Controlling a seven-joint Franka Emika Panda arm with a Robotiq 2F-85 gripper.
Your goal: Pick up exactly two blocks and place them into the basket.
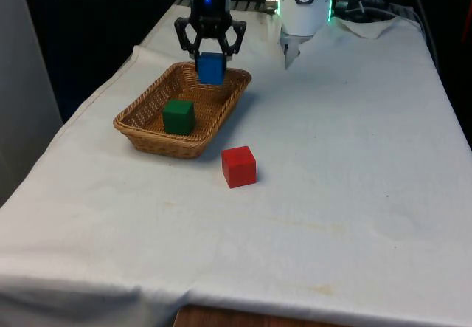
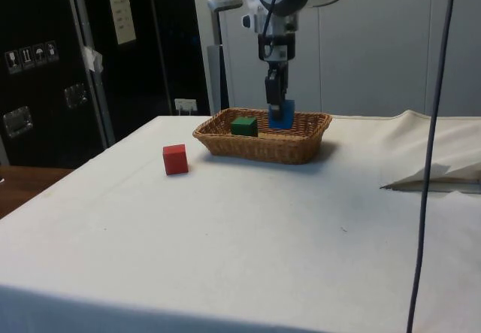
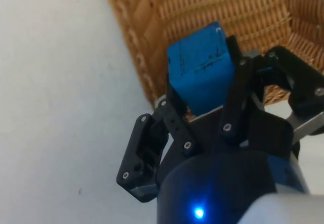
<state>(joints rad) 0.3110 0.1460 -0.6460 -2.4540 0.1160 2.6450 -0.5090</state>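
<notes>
White cloth covers the tabletop (image 1: pixel 354 194). Nearest lies the red block (image 1: pixel 239 166), outside the basket (image 1: pixel 147 139); the green block (image 1: pixel 178 116) sits inside. Beyond, the claw (image 1: pixel 210 67) grips the blue block (image 1: pixel 211 69) above the basket's far end, probably to release it there.

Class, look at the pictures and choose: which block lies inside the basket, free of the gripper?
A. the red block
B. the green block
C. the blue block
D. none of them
B: the green block sits on the floor of the basket, while the blue block is clamped in the gripper above the basket's far end and the red block stands on the cloth outside.
</notes>
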